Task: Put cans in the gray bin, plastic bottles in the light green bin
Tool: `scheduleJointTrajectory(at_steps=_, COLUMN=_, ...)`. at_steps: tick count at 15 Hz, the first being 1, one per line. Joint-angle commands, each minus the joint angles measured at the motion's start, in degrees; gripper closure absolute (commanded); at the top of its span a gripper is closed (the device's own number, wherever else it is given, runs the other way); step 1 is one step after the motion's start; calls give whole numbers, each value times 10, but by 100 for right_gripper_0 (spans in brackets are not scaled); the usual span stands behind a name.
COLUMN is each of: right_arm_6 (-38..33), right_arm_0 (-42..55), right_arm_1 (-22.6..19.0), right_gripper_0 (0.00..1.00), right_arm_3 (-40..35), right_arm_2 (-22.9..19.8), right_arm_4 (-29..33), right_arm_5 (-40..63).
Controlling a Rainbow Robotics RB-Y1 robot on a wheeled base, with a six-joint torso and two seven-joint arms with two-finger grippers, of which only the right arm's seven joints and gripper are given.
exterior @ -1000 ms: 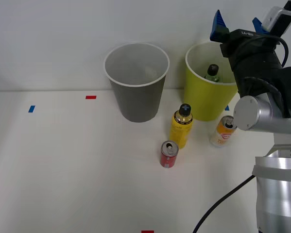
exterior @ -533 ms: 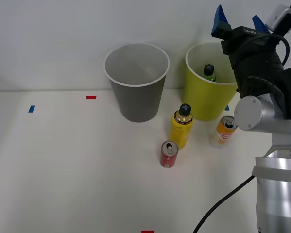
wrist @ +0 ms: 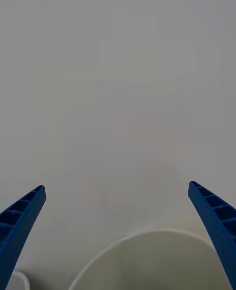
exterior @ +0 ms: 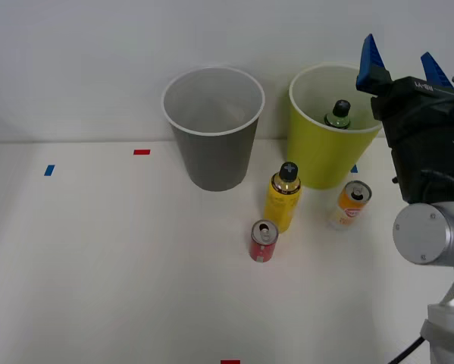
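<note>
Front view shows one bottle (exterior: pixel 338 114) inside the light green bin (exterior: pixel 321 163), yellow bottle (exterior: pixel 282 198) and both cans (exterior: pixel 264 241) before it, tool (exterior: pixel 399 61) wide open, empty.

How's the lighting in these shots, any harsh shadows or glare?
Front view: even, soft light; the gray bin and red can cast only faint shadows on the table, no glare. Right wrist view: flat pale wall, the open hand crisp.
</note>
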Motion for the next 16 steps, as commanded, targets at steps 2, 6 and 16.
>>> scheduleJointTrajectory(at_steps=2, right_arm_6=-1, right_arm_0=202, right_arm_1=-41, right_gripper_0=0, right_arm_3=-152, right_arm_2=47, right_arm_4=11, right_arm_5=-21)
scheduleJointTrajectory(at_steps=6, right_arm_6=1, right_arm_0=382, right_arm_1=-92, right_gripper_0=0, right_arm_3=-162, right_arm_2=107, right_arm_4=11, right_arm_5=-207)
scheduleJointTrajectory(at_steps=16, right_arm_6=2, right_arm_0=637, right_arm_1=-113, right_gripper_0=0, right_arm_3=-36, right_arm_2=137, right_arm_4=91, right_arm_5=-482)
